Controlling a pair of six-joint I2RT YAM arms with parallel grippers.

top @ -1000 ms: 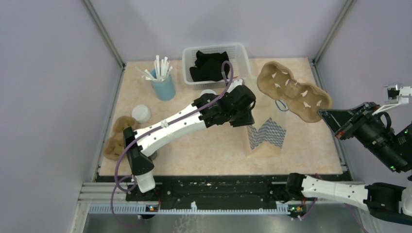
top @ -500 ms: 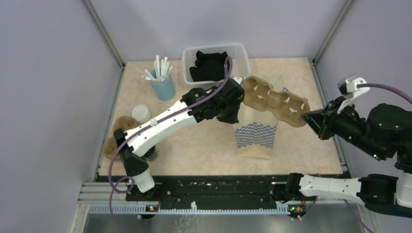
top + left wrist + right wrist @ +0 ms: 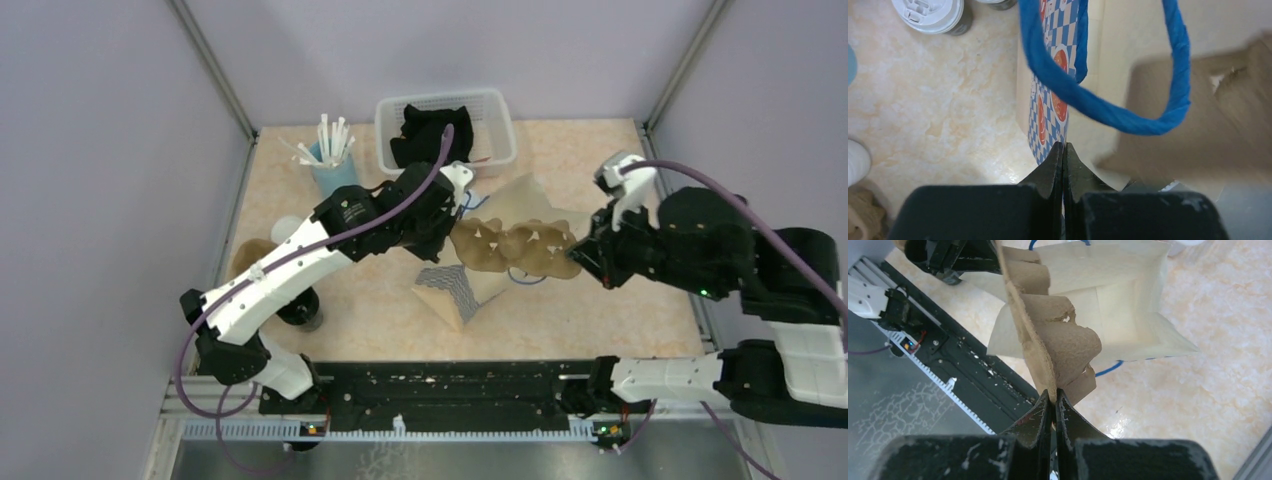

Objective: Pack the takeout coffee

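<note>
Right pincer (image 3: pixel 1053 396): clenched on the thin rim of the pulp carrier (image 3: pixel 512 245), edge pinched flat between both jaws.
Carrier to pincer: at 9 o'clock of the right pincer in the top view, reaching away from it toward the left arm.
Carrier place: across the open mouth of the paper bag (image 3: pixel 450 287), near the middle of the table (image 3: pixel 620 160); cannot tell whether touching the bag's rim.
Left pincer (image 3: pixel 1063 150): jaws pressed together on the bag's edge, at 10 o'clock of the carrier.
Carrier look: brown moulded pulp, bumpy wells, pale tabs inside them.
Bag look: tilted, cream inside, blue check with red spots outside, blue cord handles.
Cups: white-lidded cup (image 3: pixel 930 12) upright on the table at 10 o'clock of the left pincer in the left wrist view; second cup (image 3: pixel 995 3) just beside it, cropped by the top edge.
Count: two carriers, one held and a spare carrier (image 3: pixel 243 262) at the table's 9 o'clock edge; one bag; two lidded cups.
</note>
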